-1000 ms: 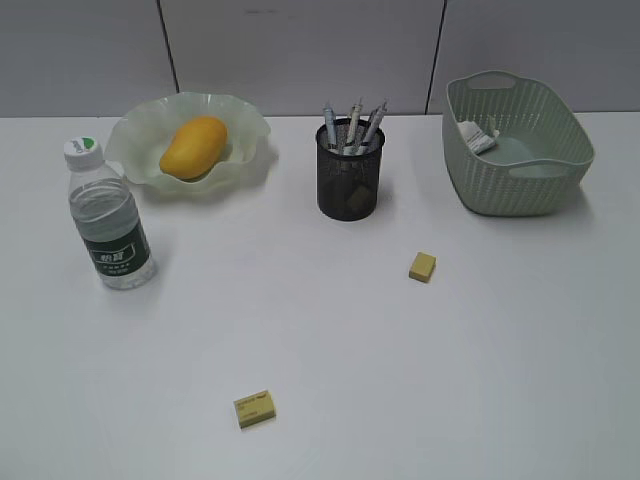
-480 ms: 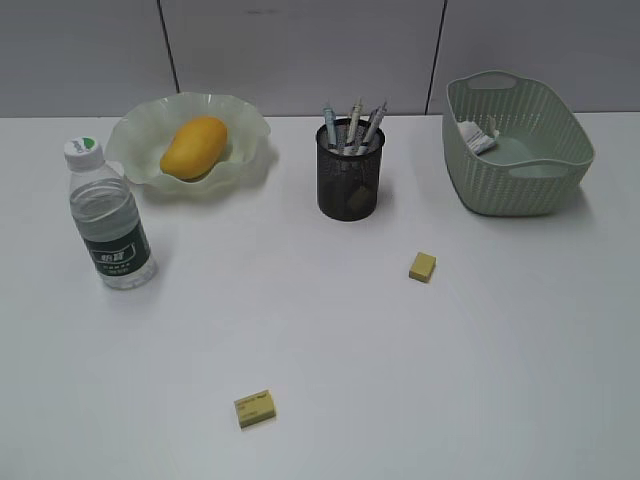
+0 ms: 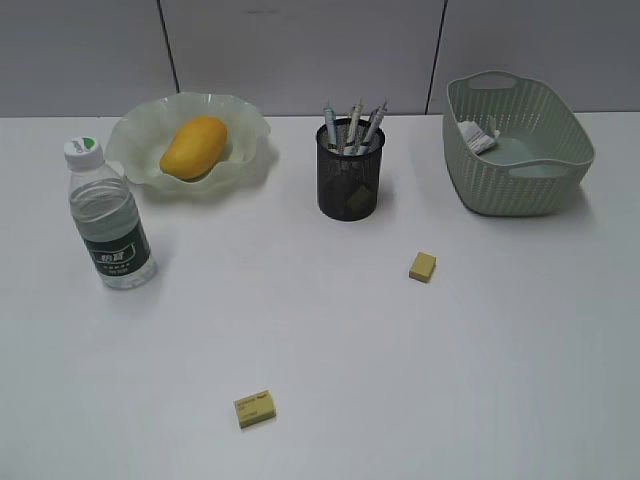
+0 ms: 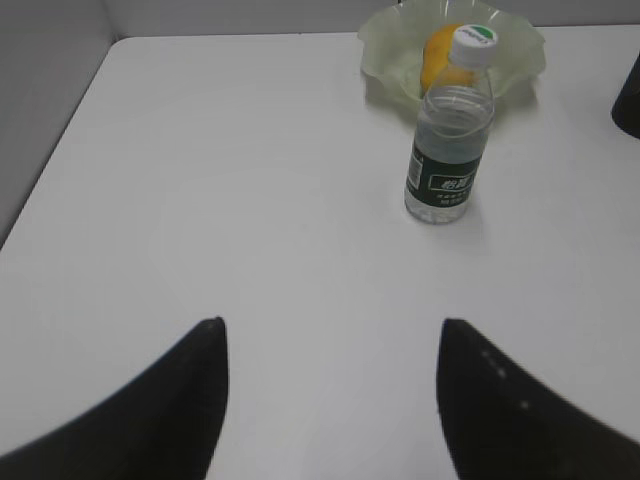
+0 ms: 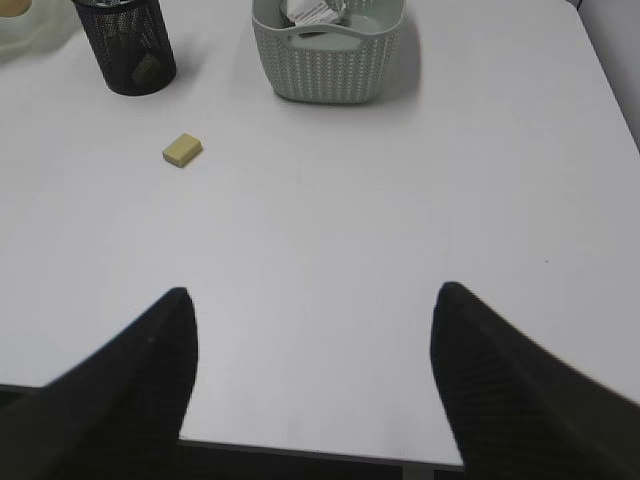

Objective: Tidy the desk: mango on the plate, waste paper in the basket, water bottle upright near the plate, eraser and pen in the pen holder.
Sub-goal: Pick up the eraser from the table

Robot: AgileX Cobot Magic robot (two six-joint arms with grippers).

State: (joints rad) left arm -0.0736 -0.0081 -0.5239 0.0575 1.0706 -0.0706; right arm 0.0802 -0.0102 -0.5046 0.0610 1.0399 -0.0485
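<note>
Nothing moved since a second ago; two erasers (image 3: 422, 266) (image 3: 254, 408) lie on desk (image 3: 330, 340); both claws (image 4: 330, 400) (image 5: 312, 380) wide open, empty.

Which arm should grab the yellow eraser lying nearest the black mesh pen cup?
Right. The small yellow eraser lies on the right half of the desk and shows in the right wrist view ahead of the open right hand. The left wrist view doesn't show it.
</note>
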